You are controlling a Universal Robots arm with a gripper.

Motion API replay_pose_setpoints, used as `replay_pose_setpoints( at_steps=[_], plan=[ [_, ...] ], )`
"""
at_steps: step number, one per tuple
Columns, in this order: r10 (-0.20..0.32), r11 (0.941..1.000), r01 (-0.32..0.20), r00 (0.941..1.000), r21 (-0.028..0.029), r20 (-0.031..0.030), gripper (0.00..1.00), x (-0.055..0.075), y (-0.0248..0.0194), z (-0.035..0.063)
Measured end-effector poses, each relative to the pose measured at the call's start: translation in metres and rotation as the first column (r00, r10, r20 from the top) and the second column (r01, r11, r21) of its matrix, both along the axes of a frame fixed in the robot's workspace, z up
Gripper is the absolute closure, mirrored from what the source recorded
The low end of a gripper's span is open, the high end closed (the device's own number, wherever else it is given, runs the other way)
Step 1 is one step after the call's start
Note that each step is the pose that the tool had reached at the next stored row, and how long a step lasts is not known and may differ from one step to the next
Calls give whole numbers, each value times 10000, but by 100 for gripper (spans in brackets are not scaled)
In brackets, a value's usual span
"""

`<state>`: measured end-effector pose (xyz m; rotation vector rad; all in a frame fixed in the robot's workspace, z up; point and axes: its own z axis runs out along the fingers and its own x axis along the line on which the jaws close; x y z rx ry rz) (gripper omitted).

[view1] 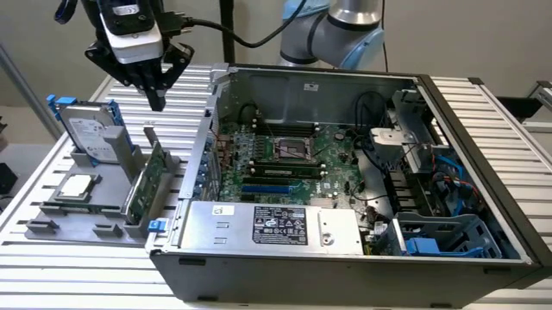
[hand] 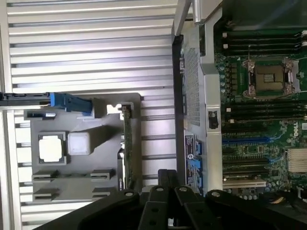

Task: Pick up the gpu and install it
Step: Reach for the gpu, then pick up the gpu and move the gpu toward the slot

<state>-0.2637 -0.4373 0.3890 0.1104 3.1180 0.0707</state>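
A slatted aluminium table (view1: 52,271) stands before a plain grey wall and carries everything here. An open desktop computer case (view1: 345,271) lies on its side across the middle and the exterior view's right of the table. Its side panel is off, so the motherboard (view1: 293,161) faces up and can be reached from above. The empty CPU socket (view1: 291,150) and a blue expansion slot (view1: 267,190) are both exposed. The power supply (view1: 276,226) sits along the case's near wall.

A grey parts holder (view1: 86,226) rests near the table's edge at the exterior view's left, just beside the case. The gpu (view1: 147,184) stands on its long edge in a slot of this holder. Its green board face is turned towards the case and its top edge is free, which seems meant to let fingers close on it from above. From the wrist view the gpu (hand: 125,148) appears edge-on as a thin strip. A hard drive in a blue frame (view1: 86,132) leans upright at the holder's far end. The CPU chip (view1: 76,185) lies flat in its own recess.

The gripper (view1: 157,97) hangs near the gpu, higher than its top edge and touching nothing. Its fingers are pressed together into a single downward point and carry nothing. The gpu is not yet picked up, and the slot in the case is not yet filled. The Universal Robots arm (view1: 345,26) curves in behind the case.
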Motion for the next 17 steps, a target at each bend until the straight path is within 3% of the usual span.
replay_pose_setpoints(
  at_steps=[11,17],
  plan=[
    [0,10000,0,10000,-9,0,100,-492,-62,-114],
    [-1,10000,1,10000,-11,-10,100,-506,-65,-121]
  ],
)
